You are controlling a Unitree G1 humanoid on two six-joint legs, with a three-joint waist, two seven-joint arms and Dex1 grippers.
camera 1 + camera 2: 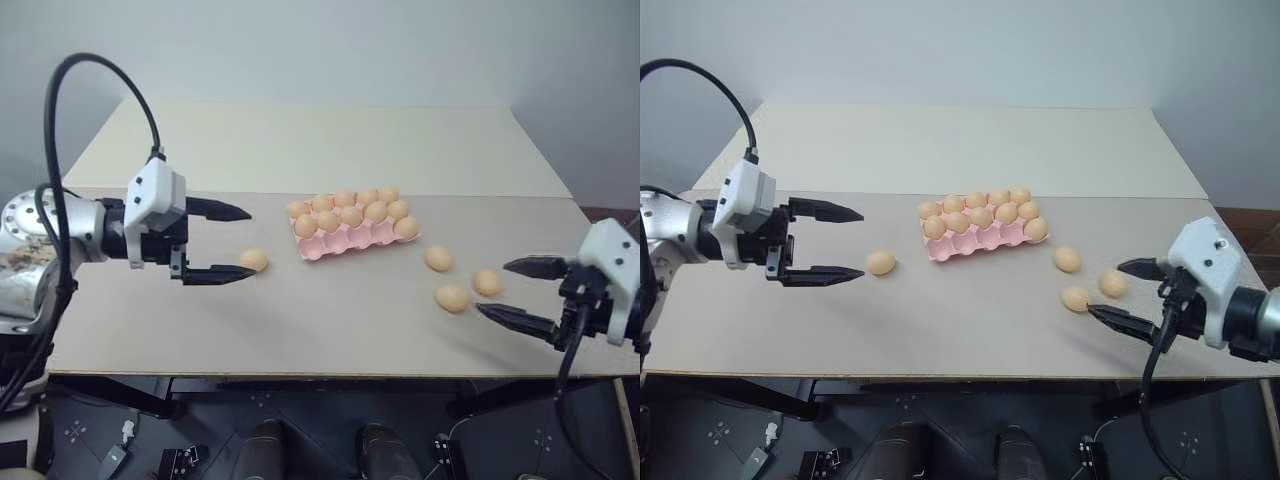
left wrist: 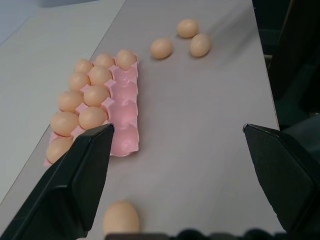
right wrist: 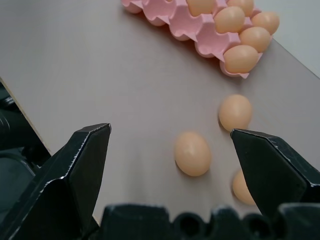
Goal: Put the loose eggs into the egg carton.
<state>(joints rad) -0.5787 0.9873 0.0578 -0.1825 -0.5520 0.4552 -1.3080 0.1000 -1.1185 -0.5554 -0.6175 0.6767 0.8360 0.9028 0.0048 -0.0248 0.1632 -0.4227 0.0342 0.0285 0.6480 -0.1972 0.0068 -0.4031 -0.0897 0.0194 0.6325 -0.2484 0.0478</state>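
The left gripper (image 1: 230, 242) hangs over the worktop (image 1: 330, 310) with its jaws spread wide and nothing between them, its two black tapered fingers pointing toward the middle of the scene. Just past the tip of its nearer finger lies a single loose egg (image 1: 254, 260), tan-orange, smooth and oval, resting on the worktop and apart from the finger. The right gripper (image 1: 518, 290) likewise has its jaws released and wide, gripping nothing, and points in from the opposite side. Close before its fingertips sit three more loose eggs: one nearest the fingers (image 1: 487, 283), one just beside it toward the worktop's front edge (image 1: 452, 298), and a third a little farther back (image 1: 438, 259). None of them touches the fingers.

Between the two groups of eggs sits the egg carton (image 1: 345, 243), a flat pink moulded tray with round cups and scalloped edges, lidless, turned at a slight angle on the worktop. Its two rows farther from the robot are full of the same tan-orange eggs, and the near row holds one egg (image 1: 406, 228) in its end cup on the right; the remaining near cups are bare pink.

The worktop is a pale matte board, plain and flat, with a lighter panel behind it.
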